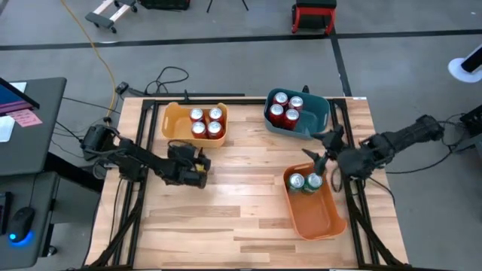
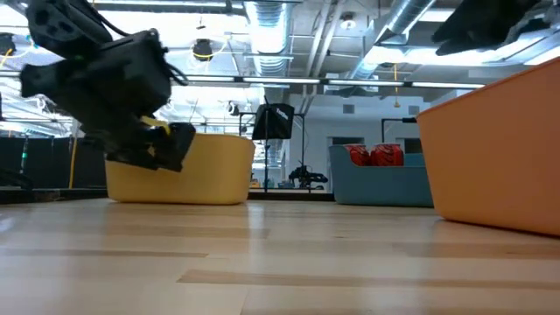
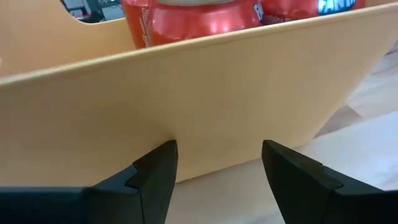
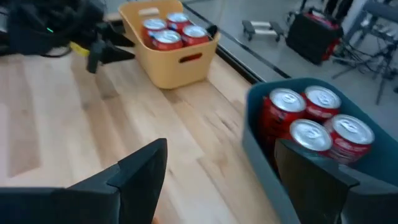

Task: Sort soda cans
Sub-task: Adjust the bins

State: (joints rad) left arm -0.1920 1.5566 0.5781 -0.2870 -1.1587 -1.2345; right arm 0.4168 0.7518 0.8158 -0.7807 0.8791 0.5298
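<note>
Four red soda cans stand in the yellow bin, and four more red cans stand in the teal bin. Two green cans stand at the far end of the orange bin. My left gripper is open just off the yellow bin's near wall, pointing at it; red cans show above the rim. My right gripper is open and empty between the teal and orange bins, beside the teal bin's cans.
The three bins stand on a wooden table, yellow at far left, teal at far right, orange at near right. Bare wood lies across the middle and near left. In the low view the orange bin's wall fills the right side.
</note>
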